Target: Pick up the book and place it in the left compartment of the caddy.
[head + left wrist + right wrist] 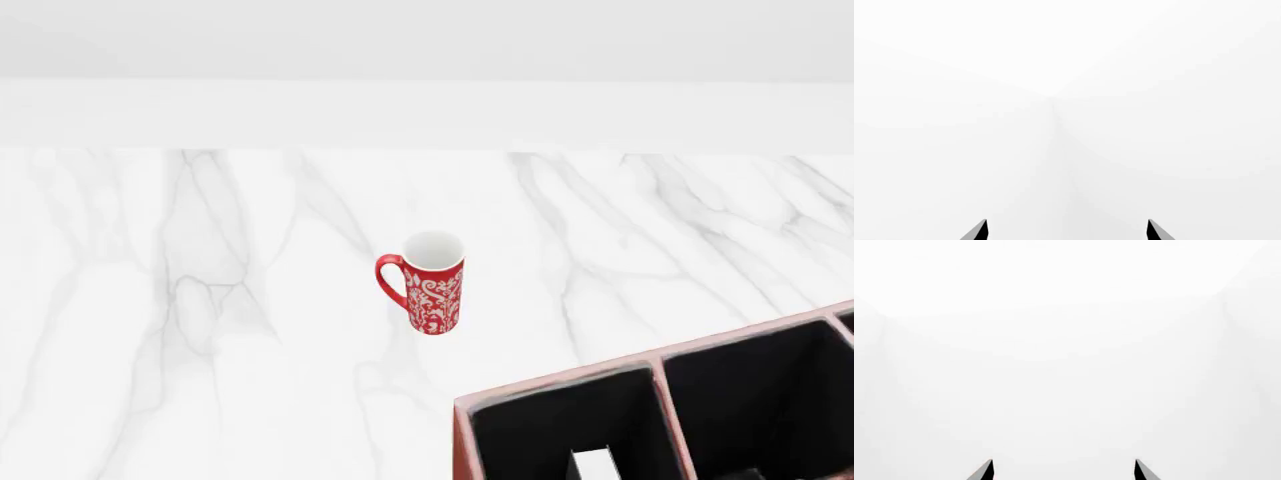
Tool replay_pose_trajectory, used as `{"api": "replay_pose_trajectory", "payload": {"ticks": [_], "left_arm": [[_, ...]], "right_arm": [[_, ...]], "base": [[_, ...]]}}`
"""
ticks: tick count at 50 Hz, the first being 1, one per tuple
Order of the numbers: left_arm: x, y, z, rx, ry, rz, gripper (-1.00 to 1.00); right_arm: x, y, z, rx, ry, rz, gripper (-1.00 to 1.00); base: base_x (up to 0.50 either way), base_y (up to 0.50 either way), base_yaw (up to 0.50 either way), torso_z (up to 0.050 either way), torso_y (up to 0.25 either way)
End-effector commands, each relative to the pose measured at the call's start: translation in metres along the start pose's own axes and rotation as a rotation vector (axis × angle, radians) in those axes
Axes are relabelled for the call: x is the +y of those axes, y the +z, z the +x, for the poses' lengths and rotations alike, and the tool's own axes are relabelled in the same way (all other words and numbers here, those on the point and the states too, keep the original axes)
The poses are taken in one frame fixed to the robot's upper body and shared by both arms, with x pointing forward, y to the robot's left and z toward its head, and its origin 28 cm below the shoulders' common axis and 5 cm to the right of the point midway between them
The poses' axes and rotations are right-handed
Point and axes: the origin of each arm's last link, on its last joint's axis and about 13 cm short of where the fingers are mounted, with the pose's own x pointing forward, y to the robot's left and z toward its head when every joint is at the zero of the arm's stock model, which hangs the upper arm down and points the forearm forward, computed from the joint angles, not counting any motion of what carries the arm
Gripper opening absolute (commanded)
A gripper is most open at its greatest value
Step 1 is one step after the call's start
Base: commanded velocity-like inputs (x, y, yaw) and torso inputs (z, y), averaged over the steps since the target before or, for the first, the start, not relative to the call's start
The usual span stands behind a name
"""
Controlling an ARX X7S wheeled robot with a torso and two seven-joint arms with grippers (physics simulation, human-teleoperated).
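Nearest the head camera, at the lower right: the caddy (461, 440), reddish-brown with black-lined sections cut off by the frame edge, something pale showing low in one section, book not identifiable anywhere. Farther back, well apart on the marble table (200, 300): a red patterned mug (433, 283), upright, handle to the left. In the wrist views, only fingertips against blank white: left claw (1067, 231) and right claw (1064, 471) both spread apart, empty.

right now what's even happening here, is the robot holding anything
Nothing is held. Both wrist views show only blank white past the open left gripper and right gripper. In the head view a red patterned mug stands upright on the marble table, apart from the caddy at the near right. The book cannot be clearly made out.
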Motion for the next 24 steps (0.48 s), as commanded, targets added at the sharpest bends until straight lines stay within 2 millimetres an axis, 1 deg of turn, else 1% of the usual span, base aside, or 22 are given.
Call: {"api": "replay_pose_trajectory", "payload": {"ticks": [1, 12, 24], "left_arm": [[0.0, 0.0, 0.0, 0.0, 0.0, 0.001, 1.0], [0.001, 0.0, -0.001, 0.0, 0.0, 0.001, 1.0], [0.0, 0.0, 0.0, -0.001, 0.0, 0.002, 1.0]], "right_arm": [[0.001, 0.012, 0.002, -0.043, -0.003, 0.008, 1.0], [0.003, 0.026, 0.002, -0.1, -0.003, 0.012, 1.0], [0.004, 0.037, 0.003, -0.148, -0.005, 0.012, 1.0]], "base": [[0.0, 0.0, 0.0, 0.0, 0.0], [0.0, 0.0, 0.0, 0.0, 0.0], [0.0, 0.0, 0.0, 0.0, 0.0]]}}
